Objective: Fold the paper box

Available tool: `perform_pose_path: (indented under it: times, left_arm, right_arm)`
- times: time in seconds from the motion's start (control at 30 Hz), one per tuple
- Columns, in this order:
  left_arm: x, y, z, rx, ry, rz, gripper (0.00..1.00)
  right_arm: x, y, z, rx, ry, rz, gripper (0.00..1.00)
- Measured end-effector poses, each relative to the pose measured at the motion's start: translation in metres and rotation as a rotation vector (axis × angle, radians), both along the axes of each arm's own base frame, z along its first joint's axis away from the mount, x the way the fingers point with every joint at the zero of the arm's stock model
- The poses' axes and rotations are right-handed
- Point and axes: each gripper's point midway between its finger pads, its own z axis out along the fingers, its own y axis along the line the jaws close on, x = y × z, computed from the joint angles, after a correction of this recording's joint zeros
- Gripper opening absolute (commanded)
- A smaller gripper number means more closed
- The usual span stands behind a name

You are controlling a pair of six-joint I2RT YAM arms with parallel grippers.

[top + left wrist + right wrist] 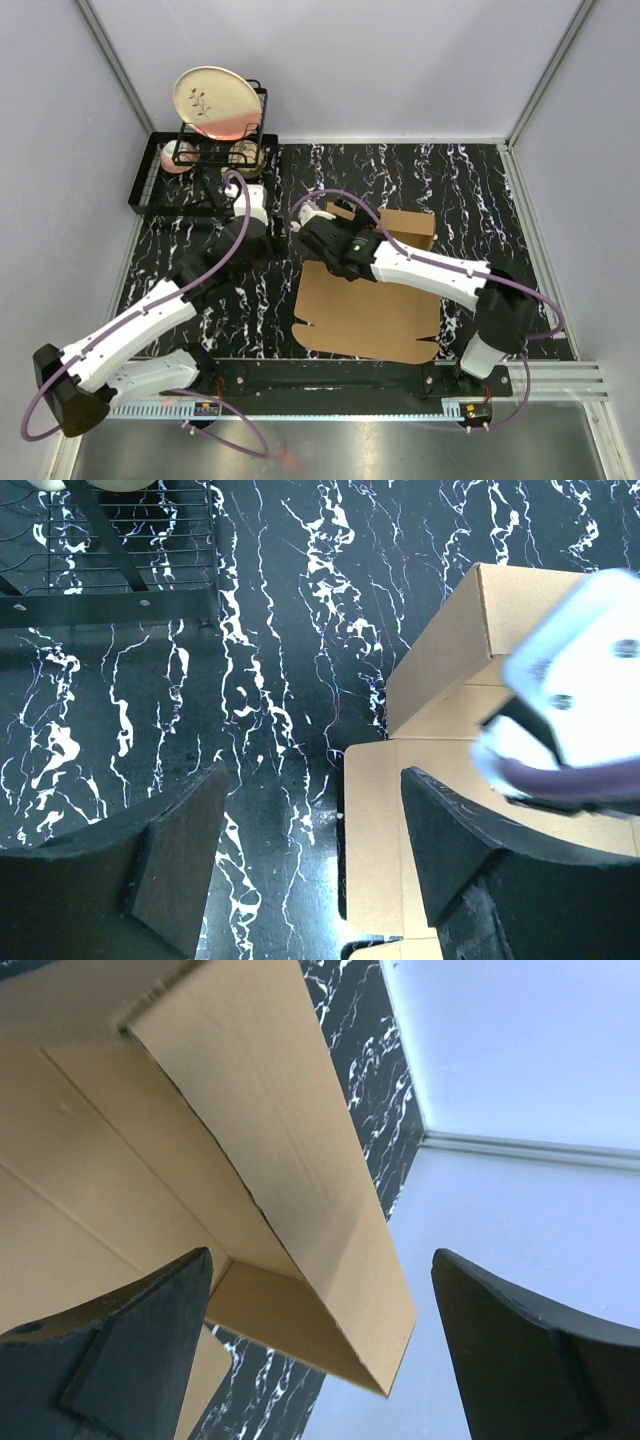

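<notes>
One paper box [372, 315], two end effectors, one dish rack [140, 185], one floral plate [215, 100].
Box lies centre-right on the tabletop [430, 175], rear flap raised, long edge running left to right. Right end effector [315, 232], released, is nearer, at that flap's left end. Left end effector [252, 205], also released, hovers just left, off the cardboard.
</notes>
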Motion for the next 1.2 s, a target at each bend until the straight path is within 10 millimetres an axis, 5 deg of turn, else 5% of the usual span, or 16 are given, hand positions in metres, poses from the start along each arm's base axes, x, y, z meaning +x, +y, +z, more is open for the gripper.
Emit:
perform_pose_path:
  times: [0.1,0.27,0.47,0.57,0.77,0.97,1.07,1.2]
  left_arm:
    - [-0.002,0.002,0.002,-0.01,-0.008,0.002,0.73]
    - [-0.005,0.007,-0.001,-0.011,-0.012,0.007,0.74]
    - [-0.008,0.012,0.003,-0.022,-0.027,0.01,0.75]
    - [-0.008,0.013,0.005,-0.026,-0.032,0.013,0.75]
    - [-0.008,0.013,0.004,-0.024,-0.031,0.012,0.75]
    - [-0.006,0.013,0.006,-0.019,-0.03,0.014,0.75]
    - [-0.003,0.01,0.021,-0.037,-0.048,0.016,0.75]
    - [0.002,0.008,0.077,-0.121,-0.143,0.02,0.75]
  right_arm:
    - [0.012,0.005,-0.012,-0.066,-0.016,0.0,0.87]
    - [0.031,-0.006,-0.03,-0.16,-0.009,-0.037,0.55]
    - [0.041,-0.015,-0.022,-0.187,-0.049,-0.08,0.29]
    - [0.042,-0.018,-0.014,-0.217,-0.071,-0.095,0.0]
    - [0.046,-0.022,0.018,-0.17,-0.118,-0.156,0.0]
    - [0.055,-0.027,0.075,0.195,-0.092,-0.276,0.0]
    - [0.067,-0.063,0.09,0.474,-0.057,-0.413,0.0]
    - [0.064,-0.129,0.071,0.71,0.0,-0.633,0.0]
